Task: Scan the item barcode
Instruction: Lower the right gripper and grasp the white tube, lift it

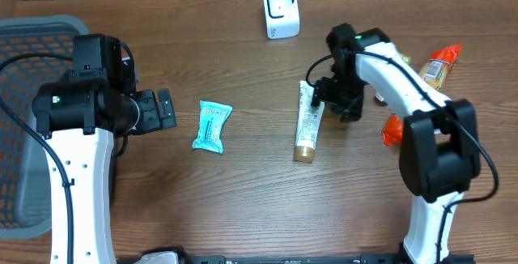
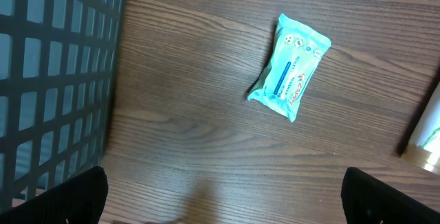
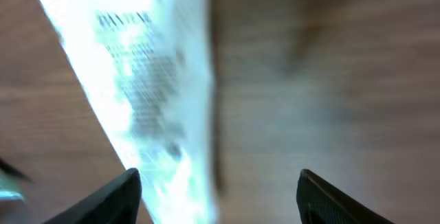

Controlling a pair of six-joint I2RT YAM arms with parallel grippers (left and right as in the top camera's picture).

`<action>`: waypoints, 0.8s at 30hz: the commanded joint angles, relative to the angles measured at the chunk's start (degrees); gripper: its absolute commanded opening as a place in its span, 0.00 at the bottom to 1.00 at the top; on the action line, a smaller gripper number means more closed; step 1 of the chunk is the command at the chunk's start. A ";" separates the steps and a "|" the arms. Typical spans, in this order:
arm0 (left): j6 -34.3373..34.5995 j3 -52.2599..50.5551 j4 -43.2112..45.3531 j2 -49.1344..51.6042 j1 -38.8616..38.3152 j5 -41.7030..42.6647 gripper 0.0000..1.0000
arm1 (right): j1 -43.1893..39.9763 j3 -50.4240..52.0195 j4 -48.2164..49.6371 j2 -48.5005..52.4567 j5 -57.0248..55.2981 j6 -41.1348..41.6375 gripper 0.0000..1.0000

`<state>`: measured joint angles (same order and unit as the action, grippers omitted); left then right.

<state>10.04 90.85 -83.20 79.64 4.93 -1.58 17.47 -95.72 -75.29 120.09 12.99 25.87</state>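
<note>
A white tube with a gold cap (image 1: pixel 307 124) lies flat on the table, below the white barcode scanner (image 1: pixel 281 10) standing at the back. My right gripper (image 1: pixel 322 95) hovers over the tube's flat end with its jaws open. In the right wrist view the tube (image 3: pixel 137 93) is a blurred white shape beside the left finger (image 3: pixel 117 198), gripped by neither finger. A light blue packet (image 1: pixel 211 125) lies left of the tube and also shows in the left wrist view (image 2: pixel 290 68). My left gripper (image 1: pixel 162 110) stands wide open and empty, left of the packet.
A grey mesh basket (image 1: pixel 32 45) fills the table's left edge, close to the left arm, and its wall (image 2: pixel 55 80) shows in the left wrist view. An orange packet (image 1: pixel 441 61) and another orange item (image 1: pixel 391 130) lie at the right, near the right arm.
</note>
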 commanded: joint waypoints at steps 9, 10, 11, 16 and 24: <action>-1.27 0.74 -0.13 0.13 0.31 -0.33 1.00 | 4.90 5.44 -3.06 -2.23 -5.92 -3.78 0.72; -1.27 0.74 -0.13 0.13 0.31 -0.33 1.00 | 5.66 6.21 -3.34 -2.23 -7.41 -3.34 0.72; -1.29 0.74 -0.13 0.13 0.31 -0.33 1.00 | 6.32 6.71 -3.80 -2.23 -9.20 -3.15 0.72; -1.27 0.74 -0.13 0.13 0.31 -0.33 1.00 | 8.46 7.23 -5.05 -2.23 -13.55 -1.68 0.73; -1.27 0.74 -0.13 0.13 0.31 -0.33 0.99 | 14.47 7.23 0.96 -2.23 -4.96 -5.88 0.73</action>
<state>10.04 90.85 -83.18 79.64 4.93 -1.58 28.69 -88.64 -75.96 119.20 3.20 22.61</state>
